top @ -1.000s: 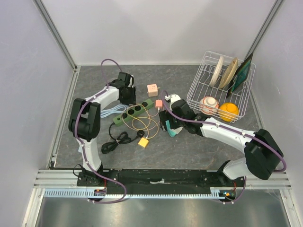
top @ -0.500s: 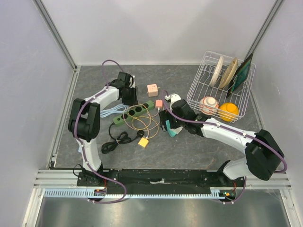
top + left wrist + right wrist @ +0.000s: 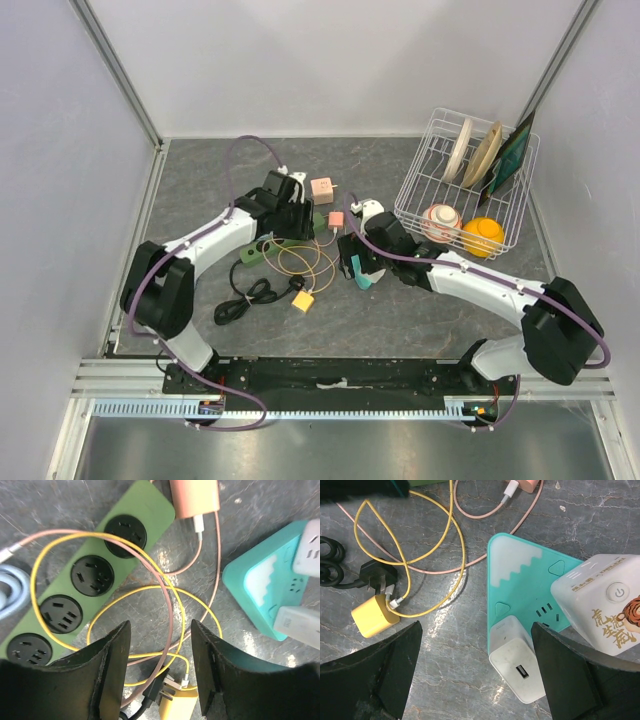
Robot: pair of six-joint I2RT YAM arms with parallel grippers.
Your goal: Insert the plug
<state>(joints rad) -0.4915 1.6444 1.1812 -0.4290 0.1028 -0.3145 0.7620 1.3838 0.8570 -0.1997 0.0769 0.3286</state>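
The left gripper (image 3: 159,635) is released and empty over cables (image 3: 170,600) beside the green power strip (image 3: 90,575). The right gripper (image 3: 476,630) gapes wide above the teal socket block (image 3: 520,580) — the black plug (image 3: 375,577) lies on the bench (image 3: 445,680) by the yellow charger (image 3: 370,616).

Bright, even overhead light fills all three views; the yellow cable (image 3: 463,555) casts only a faint, soft shadow. The grey table (image 3: 260,510) shows pale sheen, and the right gripper's close fingers (image 3: 370,675) look soft-edged.
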